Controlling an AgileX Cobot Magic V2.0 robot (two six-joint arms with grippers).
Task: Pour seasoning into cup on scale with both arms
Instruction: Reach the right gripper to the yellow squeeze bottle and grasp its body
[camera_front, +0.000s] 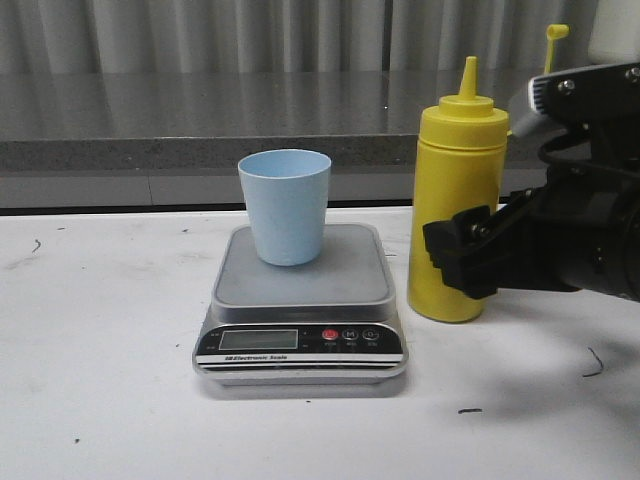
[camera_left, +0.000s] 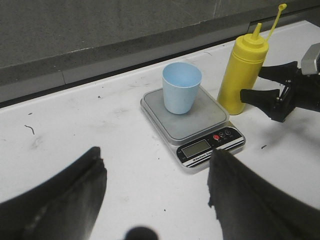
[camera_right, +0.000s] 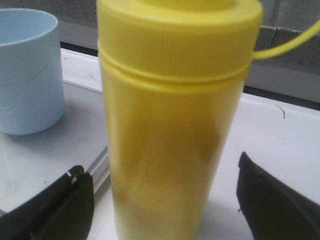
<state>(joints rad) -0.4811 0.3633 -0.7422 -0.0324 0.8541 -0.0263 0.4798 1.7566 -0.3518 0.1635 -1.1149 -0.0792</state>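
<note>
My left gripper (camera_left: 155, 195) hangs wide apart, holding nothing, above the table (camera_front: 90, 400). The cup (camera_front: 285, 205) stands upright on the scale (camera_front: 300, 300). At 3 o'clock of the scale stands the seasoning (camera_front: 455, 200), between my right gripper's (camera_right: 162, 200) spread, non-touching fingers (camera_right: 55, 207).

White table (camera_front: 100, 400), grey ledge (camera_front: 150, 120) behind

A white table (camera_front: 100, 400), scuffed with small dark marks, fronts a grey speckled ledge (camera_front: 150, 120) and pale pleated curtains (camera_front: 250, 35) behind.
</note>
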